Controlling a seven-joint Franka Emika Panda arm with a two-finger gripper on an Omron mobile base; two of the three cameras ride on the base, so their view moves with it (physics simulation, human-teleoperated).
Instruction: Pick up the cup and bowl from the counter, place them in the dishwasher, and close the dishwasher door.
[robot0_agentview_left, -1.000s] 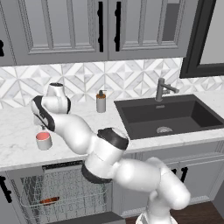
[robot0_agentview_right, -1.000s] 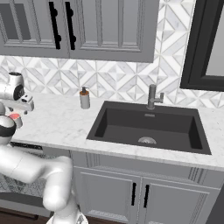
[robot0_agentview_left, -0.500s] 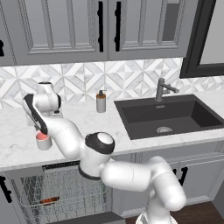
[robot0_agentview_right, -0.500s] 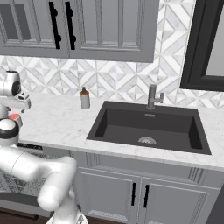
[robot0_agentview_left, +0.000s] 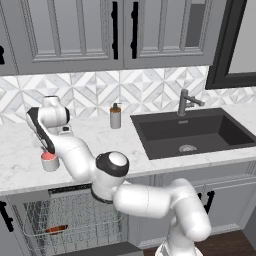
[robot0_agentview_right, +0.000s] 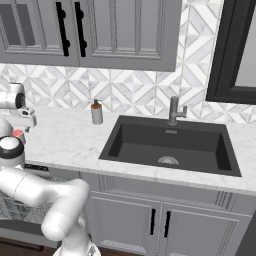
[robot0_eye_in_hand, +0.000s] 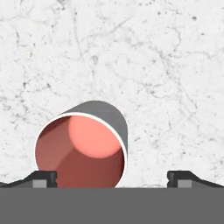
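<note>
The cup (robot0_agentview_left: 50, 160), grey-white outside and red-pink inside, stands upright on the white marble counter (robot0_agentview_left: 20, 172) left of the sink. My gripper (robot0_agentview_left: 48, 149) hangs above it, open. In the hand view the cup (robot0_eye_in_hand: 81, 148) lies mostly ahead of the fingertips (robot0_eye_in_hand: 43, 178), closer to the left one, and the gripper (robot0_eye_in_hand: 111, 178) holds nothing. The cup's red rim (robot0_agentview_right: 18, 134) peeks out beside my arm. The dark reddish-brown bowl (robot0_agentview_left: 56, 229) lies in the wire rack (robot0_agentview_left: 80, 212) of the open dishwasher below the counter edge.
A grey soap dispenser (robot0_agentview_left: 116, 116) stands by the backsplash, right of the cup. The black sink (robot0_agentview_left: 192, 132) with its tap (robot0_agentview_left: 186, 101) lies further right. Grey wall cabinets (robot0_agentview_left: 75, 30) hang overhead. My own arm arches over the dishwasher opening.
The hand has swung left and come down over the cup. The cup and the bowl have stayed where they were.
</note>
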